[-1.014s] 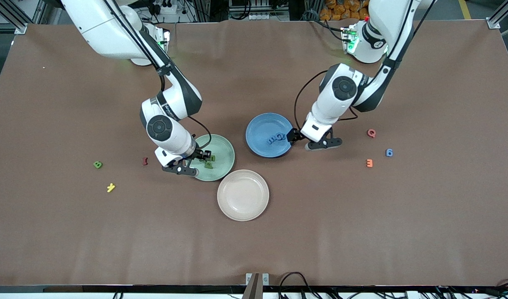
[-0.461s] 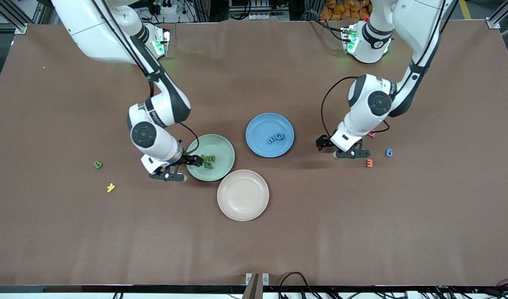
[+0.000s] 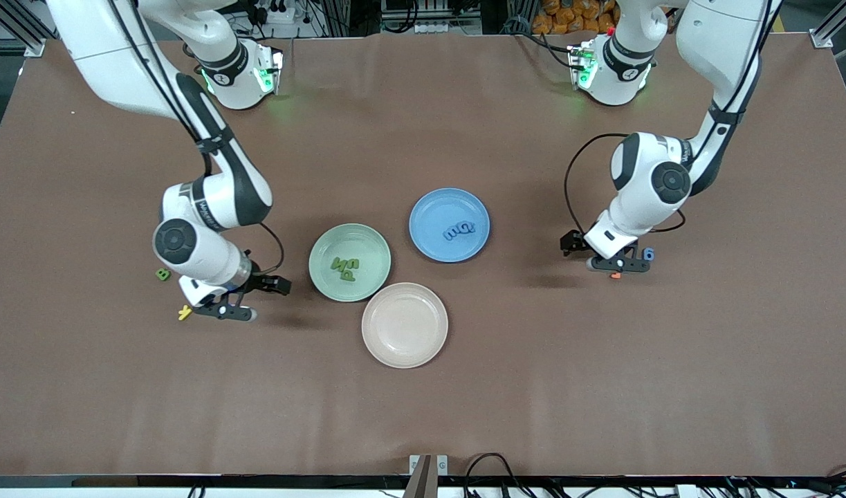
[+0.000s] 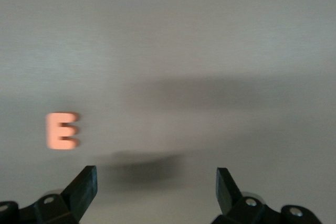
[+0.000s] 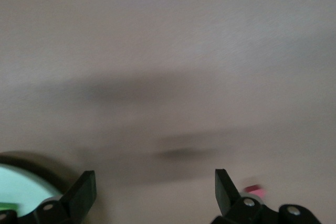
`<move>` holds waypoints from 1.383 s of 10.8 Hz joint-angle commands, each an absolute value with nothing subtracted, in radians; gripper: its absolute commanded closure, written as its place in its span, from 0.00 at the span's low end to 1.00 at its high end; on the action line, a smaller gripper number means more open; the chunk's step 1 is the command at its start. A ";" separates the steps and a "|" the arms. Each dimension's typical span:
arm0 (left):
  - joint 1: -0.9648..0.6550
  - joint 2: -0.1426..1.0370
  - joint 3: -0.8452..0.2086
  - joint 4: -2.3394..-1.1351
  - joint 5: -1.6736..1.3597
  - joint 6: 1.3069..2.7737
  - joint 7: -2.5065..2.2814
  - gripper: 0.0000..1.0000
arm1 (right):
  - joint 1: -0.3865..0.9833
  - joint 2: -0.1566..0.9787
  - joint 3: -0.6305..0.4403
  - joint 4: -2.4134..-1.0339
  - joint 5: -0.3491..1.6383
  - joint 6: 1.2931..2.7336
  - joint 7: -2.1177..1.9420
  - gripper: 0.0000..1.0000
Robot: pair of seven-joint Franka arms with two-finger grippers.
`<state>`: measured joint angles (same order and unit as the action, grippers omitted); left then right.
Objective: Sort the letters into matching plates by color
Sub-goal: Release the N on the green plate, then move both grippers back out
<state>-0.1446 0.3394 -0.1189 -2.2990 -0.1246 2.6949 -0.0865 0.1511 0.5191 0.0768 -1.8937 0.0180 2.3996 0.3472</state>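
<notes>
Three small green letters [image 3: 345, 268] now lie in my pale mint round plate [image 3: 324, 244] and three blue ones [image 3: 459, 231] in the medium-blue plate [image 3: 429, 207]; both arms have pulled off the plates w/ jaws wide and empty, so each colour needs one more. My right gripper [image 3: 246, 299] is over bare cloth near the green stray [image 3: 162, 274], yellow letter [image 3: 184, 312] beside it. My left gripper [image 3: 595, 253] hangs by the blue stray [image 3: 648, 254] and orange letter [image 4: 62, 130]; table edges well clear.
</notes>
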 commanded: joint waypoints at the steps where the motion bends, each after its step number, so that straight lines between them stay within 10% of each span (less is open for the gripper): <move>1: -0.146 0.293 -0.058 -2.352 -0.121 2.688 0.012 0.00 | 0.039 0.500 0.083 -1.904 0.015 2.382 0.209 0.00; 15: -0.147 0.298 0.112 -2.436 -0.121 2.804 0.339 0.00 | -0.256 0.495 0.083 -1.951 -0.004 2.388 -0.825 0.00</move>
